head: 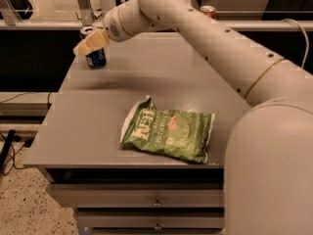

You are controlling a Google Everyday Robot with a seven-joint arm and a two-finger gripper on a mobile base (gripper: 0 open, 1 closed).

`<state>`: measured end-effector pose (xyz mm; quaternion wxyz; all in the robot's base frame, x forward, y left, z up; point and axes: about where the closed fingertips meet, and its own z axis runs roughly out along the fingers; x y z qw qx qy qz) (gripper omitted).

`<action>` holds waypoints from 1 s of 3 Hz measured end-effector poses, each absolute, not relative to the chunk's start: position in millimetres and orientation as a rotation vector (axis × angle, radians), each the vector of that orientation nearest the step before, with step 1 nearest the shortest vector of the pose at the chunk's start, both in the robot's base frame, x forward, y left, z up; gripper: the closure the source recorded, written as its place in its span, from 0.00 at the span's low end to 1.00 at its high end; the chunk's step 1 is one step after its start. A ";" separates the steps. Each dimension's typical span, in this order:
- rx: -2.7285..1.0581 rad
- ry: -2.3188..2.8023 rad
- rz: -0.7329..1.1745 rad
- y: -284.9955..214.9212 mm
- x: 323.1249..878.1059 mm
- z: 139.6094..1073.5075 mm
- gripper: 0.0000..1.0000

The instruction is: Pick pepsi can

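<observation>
The pepsi can (97, 59) is dark blue with a silver top and stands upright at the far left corner of the grey table (88, 126). My gripper (89, 44), tan-coloured at the end of the white arm (205, 38), is right at the can and covers its upper part. Only the can's lower body and a bit of its rim show. The arm reaches in from the right, across the back of the table.
A green potato chip bag (168, 133) lies flat near the table's front middle. An orange-red can (209, 11) stands at the far right edge behind the arm. Drawers (156, 199) sit under the tabletop. A rail runs behind the table.
</observation>
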<state>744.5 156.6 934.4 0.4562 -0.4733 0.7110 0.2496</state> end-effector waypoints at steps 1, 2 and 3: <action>-1.127 1.754 0.621 159.8 767.2 919.5 0.00; -1.103 1.752 0.648 163.1 782.1 909.4 0.00; -1.081 1.757 0.754 180.6 784.2 895.1 0.03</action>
